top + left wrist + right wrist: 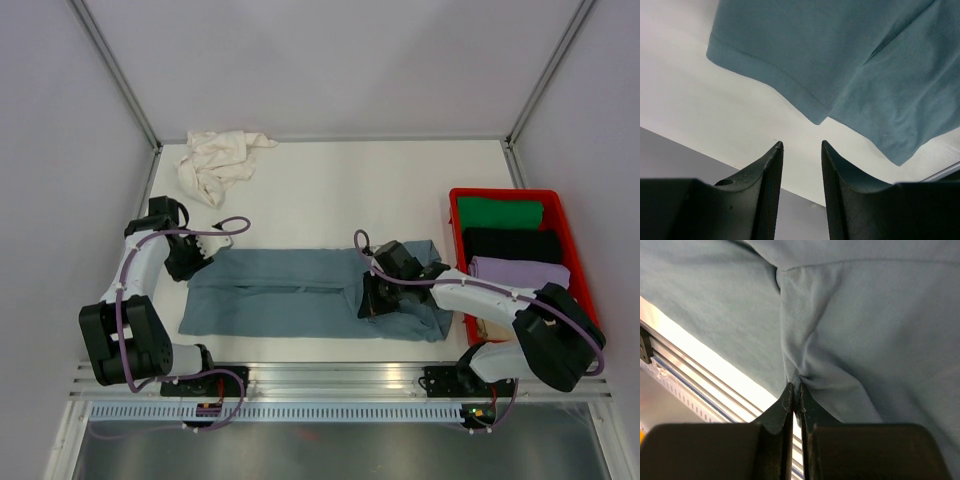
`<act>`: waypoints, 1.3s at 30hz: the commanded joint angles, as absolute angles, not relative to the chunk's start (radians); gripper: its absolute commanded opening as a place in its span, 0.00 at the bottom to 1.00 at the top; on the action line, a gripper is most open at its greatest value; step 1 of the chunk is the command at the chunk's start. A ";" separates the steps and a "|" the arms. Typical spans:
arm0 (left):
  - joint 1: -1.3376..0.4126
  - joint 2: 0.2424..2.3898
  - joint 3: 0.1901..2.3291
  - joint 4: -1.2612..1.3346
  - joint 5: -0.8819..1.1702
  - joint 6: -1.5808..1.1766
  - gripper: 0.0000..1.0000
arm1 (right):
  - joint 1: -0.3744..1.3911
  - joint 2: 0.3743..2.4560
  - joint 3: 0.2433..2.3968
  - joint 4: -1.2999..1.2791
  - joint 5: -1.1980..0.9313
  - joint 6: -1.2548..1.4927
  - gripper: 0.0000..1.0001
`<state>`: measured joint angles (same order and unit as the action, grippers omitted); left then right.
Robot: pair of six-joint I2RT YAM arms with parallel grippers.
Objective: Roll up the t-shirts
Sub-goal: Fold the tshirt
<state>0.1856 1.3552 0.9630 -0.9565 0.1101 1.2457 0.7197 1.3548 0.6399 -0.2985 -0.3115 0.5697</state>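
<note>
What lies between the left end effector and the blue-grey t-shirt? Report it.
Only bare table separates the left end effector from the blue-grey t-shirt, seen in the left wrist view.

Soft, even overhead light; the white table [400,190] is bright, shadows faint. In the right wrist view glare whitens the metal rail [705,370] at left; the blue-grey t-shirt [705,300] above it blurs.

Red plastic crate [503,193] at the white table's [340,190] right edge

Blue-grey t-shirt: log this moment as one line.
blue-grey t-shirt: long folded strip | right end effector: shut on its fabric | left end effector: open, empty | cream t-shirt: crumpled, untouched
</note>
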 commanded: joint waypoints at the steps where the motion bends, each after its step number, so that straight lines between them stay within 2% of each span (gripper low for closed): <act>1: 0.190 1.362 0.979 -0.962 0.123 1.226 0.42 | 0.745 1.318 0.626 -0.250 -0.328 0.646 0.06; 7: 0.192 1.367 0.974 -0.959 0.121 1.223 0.43 | 0.790 1.342 0.624 -0.210 -0.342 0.683 0.09; 11: 0.192 1.367 0.976 -0.956 0.115 1.221 0.43 | 0.801 1.371 0.638 -0.218 -0.324 0.660 0.25; 14: 0.189 1.365 0.976 -0.957 0.109 1.224 0.42 | 0.799 1.382 0.660 -0.221 -0.325 0.644 0.43; 17: 0.192 1.368 0.976 -0.956 0.101 1.224 0.43 | 0.804 1.390 0.687 -0.219 -0.344 0.632 0.53; 21: 0.192 1.368 0.976 -0.956 0.097 1.223 0.43 | 0.816 1.370 0.748 -0.270 -0.348 0.586 0.56; 26: 0.190 1.353 0.979 -0.956 0.106 1.224 0.42 | 0.815 1.292 0.828 -0.349 -0.250 0.520 0.62; 28: 0.192 1.347 0.997 -0.953 0.120 1.201 0.42 | 0.808 1.282 0.847 -0.399 -0.154 0.528 0.53; 29: 0.192 1.345 1.009 -0.953 0.142 1.189 0.42 | 0.778 1.285 0.859 -0.464 -0.064 0.534 0.45; 30: 0.190 1.339 1.041 -0.954 0.155 1.154 0.42 | 0.749 1.290 0.858 -0.495 -0.025 0.543 0.24; 33: 0.192 1.342 1.110 -0.954 0.219 1.070 0.42 | 0.608 1.290 0.821 -0.555 0.058 0.571 0.04; 35: 0.192 1.348 1.137 -0.942 0.253 1.031 0.42 | 0.507 1.273 0.769 -0.525 0.078 0.584 0.01; 39: 0.180 1.396 1.085 -0.830 0.269 0.899 0.42 | 0.397 1.310 0.721 -0.463 0.103 0.592 0.00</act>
